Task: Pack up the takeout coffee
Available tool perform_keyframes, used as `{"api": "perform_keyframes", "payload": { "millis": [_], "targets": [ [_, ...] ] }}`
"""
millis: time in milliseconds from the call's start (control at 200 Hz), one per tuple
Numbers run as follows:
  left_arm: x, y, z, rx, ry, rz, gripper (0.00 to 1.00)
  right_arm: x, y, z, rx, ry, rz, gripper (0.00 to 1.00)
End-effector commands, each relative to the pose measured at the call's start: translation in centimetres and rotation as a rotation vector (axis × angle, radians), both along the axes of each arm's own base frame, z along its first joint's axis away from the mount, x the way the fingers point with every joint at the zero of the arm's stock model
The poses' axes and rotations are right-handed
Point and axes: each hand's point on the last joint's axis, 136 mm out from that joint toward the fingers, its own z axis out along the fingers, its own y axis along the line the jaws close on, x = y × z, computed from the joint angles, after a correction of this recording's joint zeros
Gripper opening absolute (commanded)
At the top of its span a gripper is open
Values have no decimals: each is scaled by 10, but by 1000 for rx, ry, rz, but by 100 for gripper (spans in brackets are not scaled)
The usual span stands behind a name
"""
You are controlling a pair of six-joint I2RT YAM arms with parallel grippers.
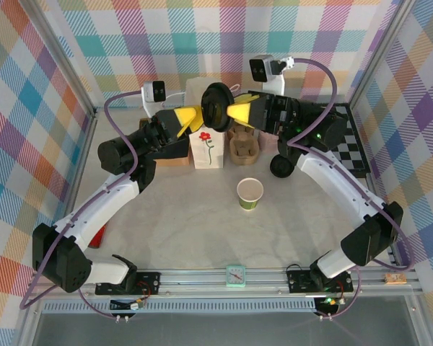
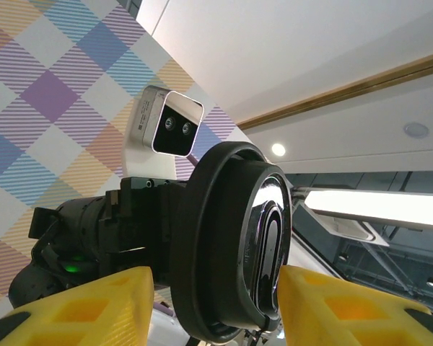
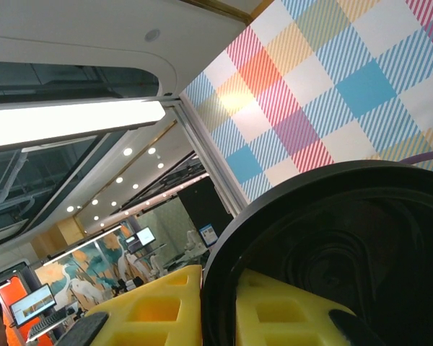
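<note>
The left pincer [image 1: 193, 117] stands part-open, its yellow fingers on either side of a raised black lid [image 1: 218, 107], with no clear contact. The right pincer [image 1: 235, 112] pinches that lid's rim. Further right, an empty brown cup carrier [image 1: 281, 166] sits on the surface [image 1: 202, 231], half hidden by the right arm and hard to make out.

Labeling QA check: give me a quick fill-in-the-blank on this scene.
1. The right pincer is shut on a black ___.
2. The white bag bears a red ___.
3. The paper cup has its mouth facing ___.
Missing: lid; flower; up.
</note>
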Motion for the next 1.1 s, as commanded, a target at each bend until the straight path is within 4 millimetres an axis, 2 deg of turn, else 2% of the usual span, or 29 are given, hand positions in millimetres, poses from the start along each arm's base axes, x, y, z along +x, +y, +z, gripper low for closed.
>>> {"api": "perform_keyframes", "payload": {
  "millis": [0, 350, 825, 1095],
  "targets": [
    [-21, 9, 14, -47, -76, -3, 48, -14, -8, 14, 74, -53, 16, 15],
    [-21, 11, 16, -58, -74, 3, 45, -18, -9, 16, 82, -66, 26, 15],
    [-26, 14, 21, -67, -90, 5, 36, -14, -6, 14, 87, -53, 23, 15],
    [-31, 16, 25, -71, -104, 2, 35, -6, -1, 9, 82, -40, 18, 15]
  ]
}}
